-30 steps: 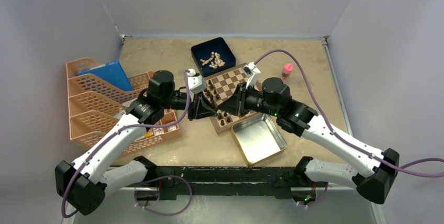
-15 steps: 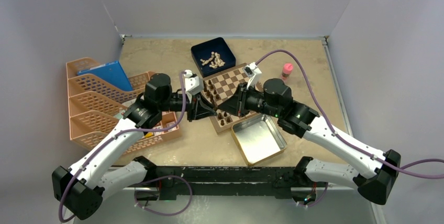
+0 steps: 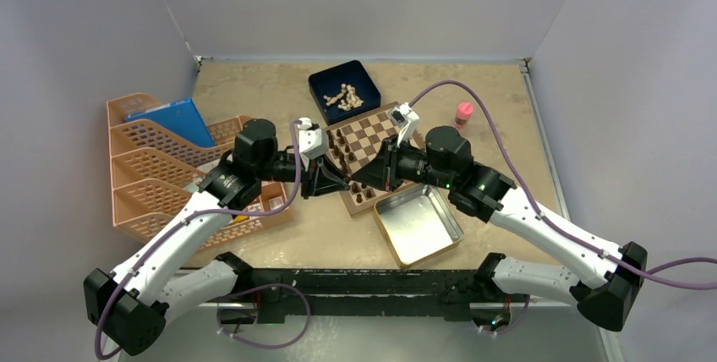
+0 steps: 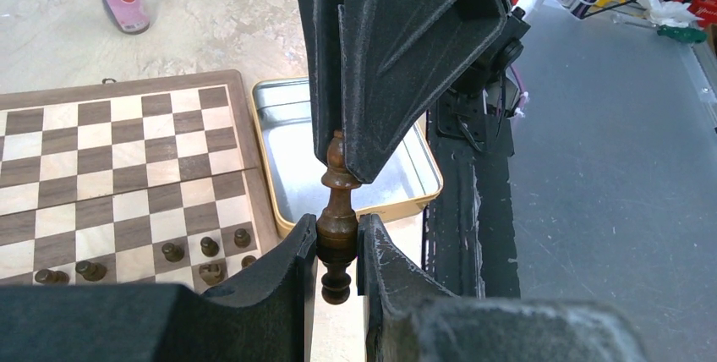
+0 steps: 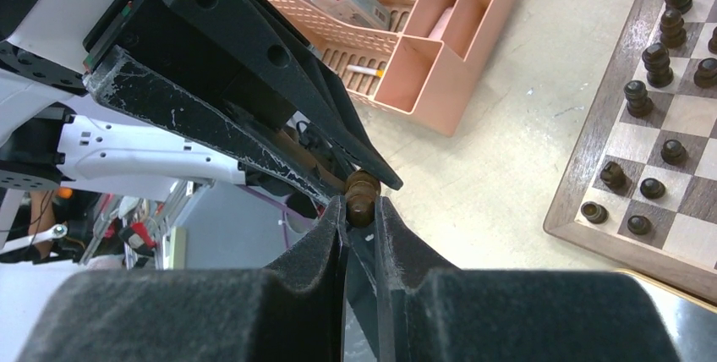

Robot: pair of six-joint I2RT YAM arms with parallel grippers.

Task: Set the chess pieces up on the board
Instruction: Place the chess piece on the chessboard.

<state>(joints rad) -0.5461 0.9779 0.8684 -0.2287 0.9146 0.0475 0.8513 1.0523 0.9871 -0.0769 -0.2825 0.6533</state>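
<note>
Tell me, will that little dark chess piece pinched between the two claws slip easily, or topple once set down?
Probably stiff and light: the dark chess piece looks like turned wood. Its rounded, waisted shape may swivel or slip where the left claw and right claw pinch it. Tall and slim, it might tip easily on the board.

A robot lab booth: plain grey walls [image 3: 380,7] box in a mottled table [image 3: 254,83].
</note>
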